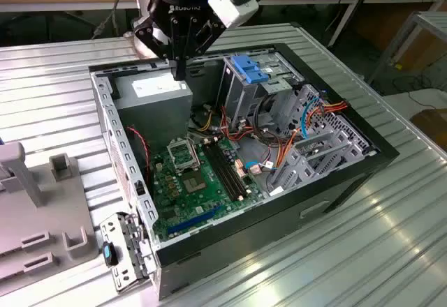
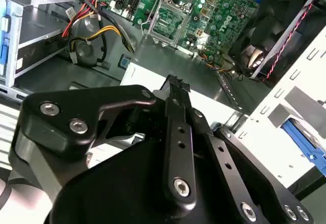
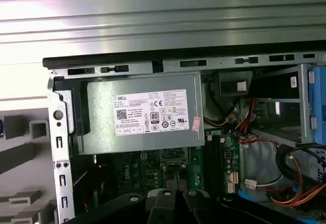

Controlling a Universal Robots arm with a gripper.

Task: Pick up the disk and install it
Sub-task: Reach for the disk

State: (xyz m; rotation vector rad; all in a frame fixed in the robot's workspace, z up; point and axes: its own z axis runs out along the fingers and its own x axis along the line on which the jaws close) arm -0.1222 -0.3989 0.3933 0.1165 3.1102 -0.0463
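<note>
Gripper point(image 1: 180, 70) closed, empty, over power supply point(image 1: 155, 92).

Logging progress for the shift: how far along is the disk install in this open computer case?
Nothing looks done yet. The black gripper hangs shut and empty over the grey metal power supply box inside the open black computer case. A blue-railed flat piece, possibly the disk, sits outside the case wall. Pick-up and install both remain.
</note>
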